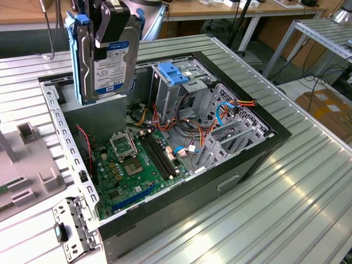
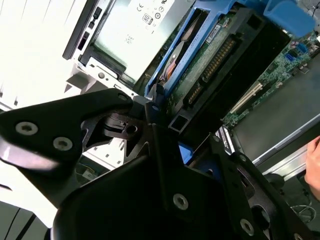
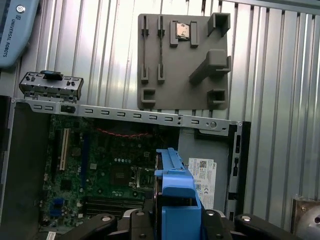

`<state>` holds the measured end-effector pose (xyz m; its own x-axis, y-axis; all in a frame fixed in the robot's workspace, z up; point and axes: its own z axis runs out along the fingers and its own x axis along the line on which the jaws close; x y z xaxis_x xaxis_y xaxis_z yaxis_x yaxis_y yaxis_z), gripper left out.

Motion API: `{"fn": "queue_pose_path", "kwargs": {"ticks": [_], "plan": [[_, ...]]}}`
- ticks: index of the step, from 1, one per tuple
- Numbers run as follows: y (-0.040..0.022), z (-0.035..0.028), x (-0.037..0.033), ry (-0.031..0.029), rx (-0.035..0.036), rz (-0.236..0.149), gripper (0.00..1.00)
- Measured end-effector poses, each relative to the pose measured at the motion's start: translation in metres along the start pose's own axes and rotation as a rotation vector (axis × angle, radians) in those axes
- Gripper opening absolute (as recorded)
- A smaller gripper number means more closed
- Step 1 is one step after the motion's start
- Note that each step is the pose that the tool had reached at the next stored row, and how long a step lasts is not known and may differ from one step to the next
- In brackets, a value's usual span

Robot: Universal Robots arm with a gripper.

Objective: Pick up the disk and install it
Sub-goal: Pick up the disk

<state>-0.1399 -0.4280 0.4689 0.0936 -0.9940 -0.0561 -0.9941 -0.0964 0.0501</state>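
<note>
Pickup looks done. My hand [image 1: 107, 33] is clamped on the disk [image 1: 107, 69], one black finger across the labelled face and the other behind it. The disk hangs upright on edge, label toward the exterior camera and blue rails on its long edges, off the surface [image 1: 286, 220] and over the open case [image 1: 60, 126]. It sits at the exterior view's left, above the grey power supply [image 1: 99, 118]. In the first wrist view the top rail of the disk [image 3: 175, 195] stands between the finger links, with the motherboard [image 3: 100, 170] and the power supply's sticker [image 3: 202, 180] below it. In the second wrist view the circuit-board side of the disk [image 2: 210, 55] faces the camera.

Installing is what is left, as I judge it. The disk touches nothing in the case. The drive cage [image 1: 176, 82] with its blue latch stands just right of it, near the exterior view's middle, behind a tangle of cables [image 1: 192, 129].

What I cannot make out:
- The far finger is hidden behind the disk in the exterior view, and the black links block the contact in both wrist views, so I cannot check how squarely the pads sit.
- The disk's lower edge overlaps the power supply in the exterior view, so I cannot tell how high it hangs above it.
- I cannot see into the cage slot, so I cannot tell whether it is free.
- A pink shape [image 2: 315, 160] at the edge of the second wrist view is cut off, and I cannot identify it.
</note>
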Motion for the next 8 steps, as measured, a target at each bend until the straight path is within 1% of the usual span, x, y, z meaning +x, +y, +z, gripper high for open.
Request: {"fn": "queue_pose_path", "kwargs": {"ticks": [3,5,8], "plan": [[-0.0052,-0.0002,0.002,-0.0001,-0.0004,0.0,0.37],[-0.0105,-0.0004,0.004,-0.0001,-0.0008,0.0,0.37],[-0.0154,-0.0006,0.0059,-0.0001,-0.0011,0.0,0.37]]}}
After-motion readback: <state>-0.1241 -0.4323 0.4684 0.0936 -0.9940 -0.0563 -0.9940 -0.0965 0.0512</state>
